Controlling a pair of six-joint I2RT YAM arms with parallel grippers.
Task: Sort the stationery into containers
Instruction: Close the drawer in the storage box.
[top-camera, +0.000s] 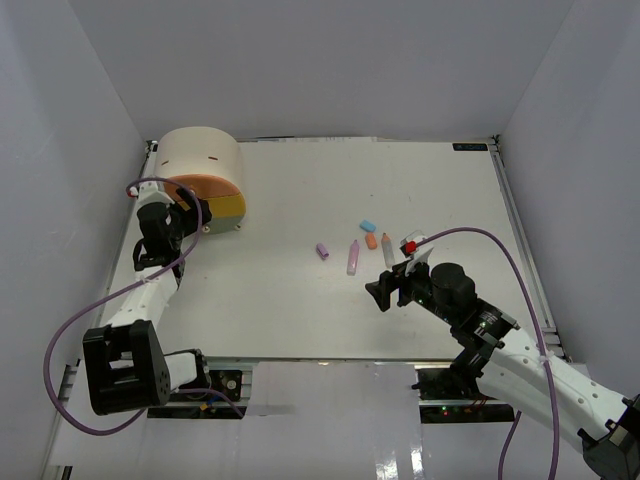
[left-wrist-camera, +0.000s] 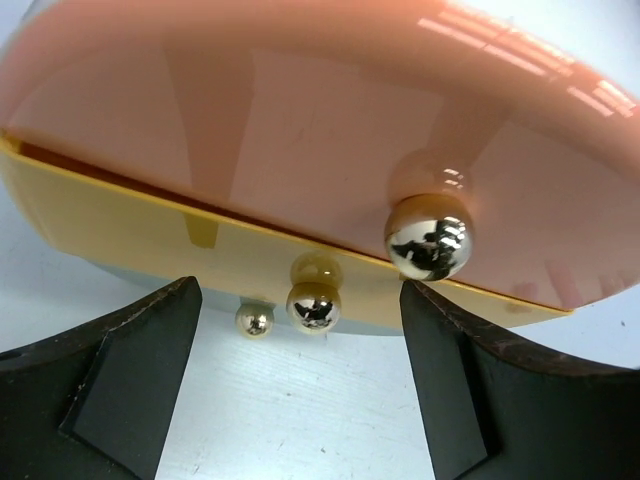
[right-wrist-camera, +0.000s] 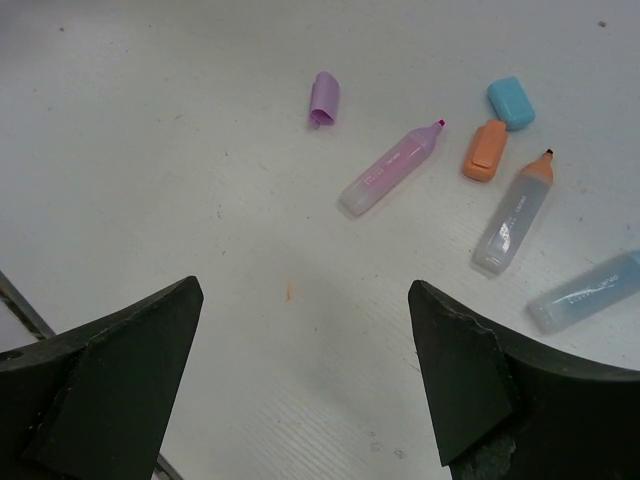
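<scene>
before the peach drawer the left claw gapes wide; right claw, also wide, near markers.

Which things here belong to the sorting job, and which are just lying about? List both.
Job: pink marker, orange marker, blue marker, purple cap, orange cap, blue cap, cabinet, peach drawer, yellow drawer.

Not the job: purple cable, table, wall.
</scene>
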